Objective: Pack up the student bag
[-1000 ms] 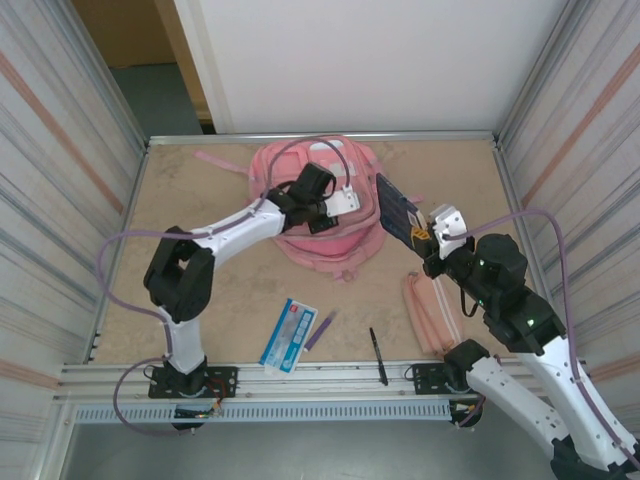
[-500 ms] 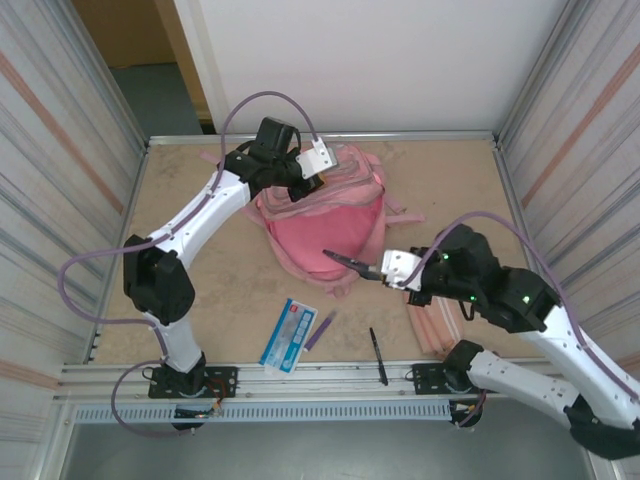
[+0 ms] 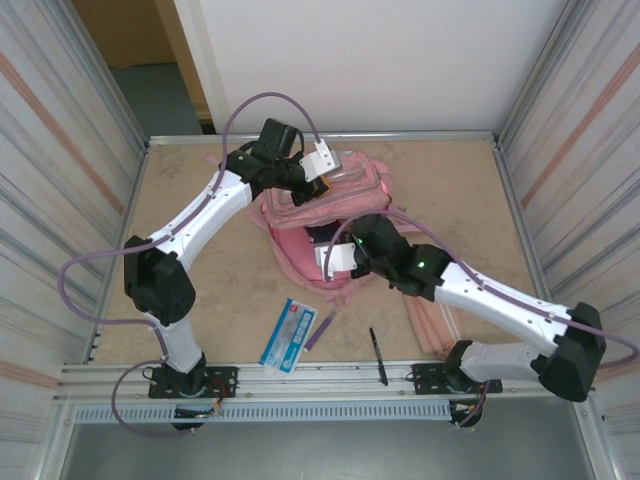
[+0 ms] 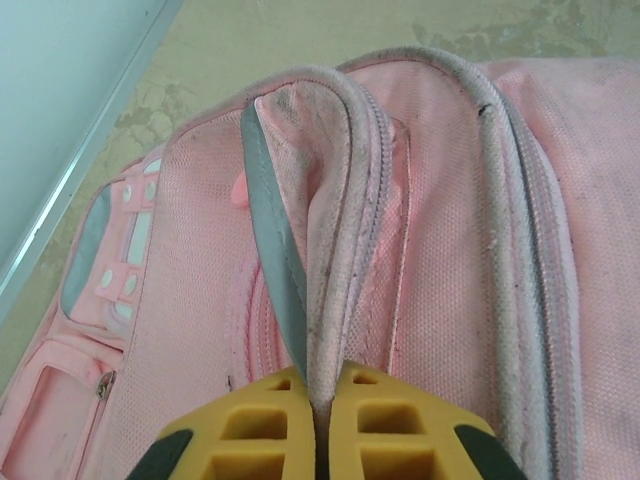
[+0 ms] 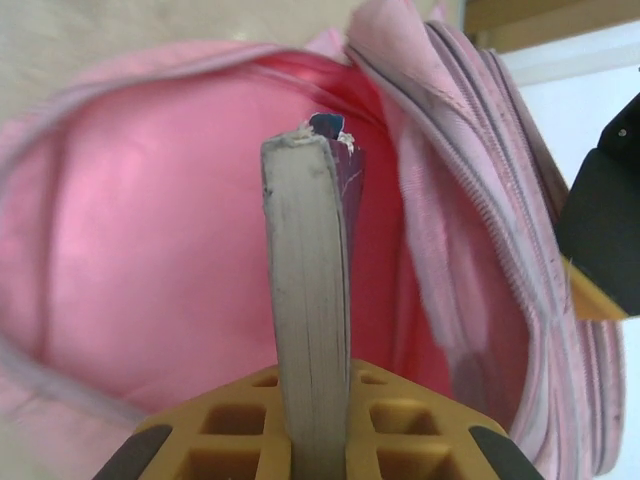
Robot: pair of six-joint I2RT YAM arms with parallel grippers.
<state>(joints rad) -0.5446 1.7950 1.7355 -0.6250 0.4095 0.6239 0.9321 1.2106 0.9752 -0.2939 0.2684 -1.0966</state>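
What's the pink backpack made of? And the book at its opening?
Backpack: looks like woven cloth, matte, with a visible weave and stitched zip edges; the lining looks smoother, slightly shiny. Book: probably paper, dull grey page edges, thin purple cover frayed at one corner.

Overhead camera at the near edge looking down on the whole table (image 3: 450,180), left wrist camera close above the backpack (image 3: 350,180) rim, right wrist camera peering into its open mouth, backpack common to all three.
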